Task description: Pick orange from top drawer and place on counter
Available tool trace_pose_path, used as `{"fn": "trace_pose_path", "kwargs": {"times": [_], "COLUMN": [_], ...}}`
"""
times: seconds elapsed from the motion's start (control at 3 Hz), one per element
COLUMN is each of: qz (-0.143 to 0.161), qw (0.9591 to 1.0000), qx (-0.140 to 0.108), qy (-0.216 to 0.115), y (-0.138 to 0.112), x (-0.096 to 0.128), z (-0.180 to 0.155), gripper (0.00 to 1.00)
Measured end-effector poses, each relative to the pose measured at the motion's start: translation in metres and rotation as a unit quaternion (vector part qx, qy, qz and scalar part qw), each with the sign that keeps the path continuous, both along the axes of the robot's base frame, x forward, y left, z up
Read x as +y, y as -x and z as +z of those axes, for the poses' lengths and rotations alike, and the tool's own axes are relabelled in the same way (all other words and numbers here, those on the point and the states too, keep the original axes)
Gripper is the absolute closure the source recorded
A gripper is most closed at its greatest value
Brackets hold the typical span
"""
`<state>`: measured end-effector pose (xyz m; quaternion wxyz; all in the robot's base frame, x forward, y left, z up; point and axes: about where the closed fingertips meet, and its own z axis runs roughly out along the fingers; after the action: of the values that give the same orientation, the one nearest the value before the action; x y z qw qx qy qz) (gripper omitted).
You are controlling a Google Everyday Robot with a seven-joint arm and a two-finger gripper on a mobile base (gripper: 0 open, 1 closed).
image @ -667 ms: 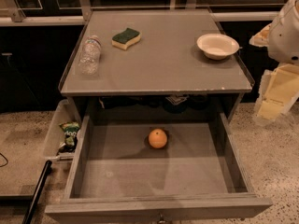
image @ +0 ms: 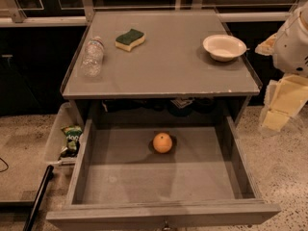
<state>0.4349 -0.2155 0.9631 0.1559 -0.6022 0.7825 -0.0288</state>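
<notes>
Orange (image: 162, 142) sat in the pulled-out top drawer (image: 120, 186), near the back | bench (image: 168, 71) above held bowl (image: 224, 47), sponge (image: 130, 39), bottle (image: 92, 57) | gripper (image: 284, 102) was beside the bench on the bowl's side, far from the orange; spread wide open

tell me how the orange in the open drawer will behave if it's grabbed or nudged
The orange is round and sits loose on the flat floor of the top drawer, so a nudge would probably roll it. Its smooth skin may slip when squeezed. The gripper is at the view's right edge, away from it.
</notes>
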Motion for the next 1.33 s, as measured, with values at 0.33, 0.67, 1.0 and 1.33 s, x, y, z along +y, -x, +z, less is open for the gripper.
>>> {"fn": "trace_pose_path", "kwargs": {"times": [0.33,0.67,1.0,1.33], "qz": [0.010,0.027,0.048,0.055], "qw": [0.9997,0.9981,0.9958,0.9925], "qx": [0.020,0.052,0.067,0.091], "qy": [-0.006,-0.020,-0.041,-0.061], "y": [0.006,0.014,0.019,0.021], "x": [0.005,0.014,0.028,0.036], "z": [-0.048,-0.110,-0.155,-0.200], "gripper": [0.00,0.00,0.00,0.00]}}
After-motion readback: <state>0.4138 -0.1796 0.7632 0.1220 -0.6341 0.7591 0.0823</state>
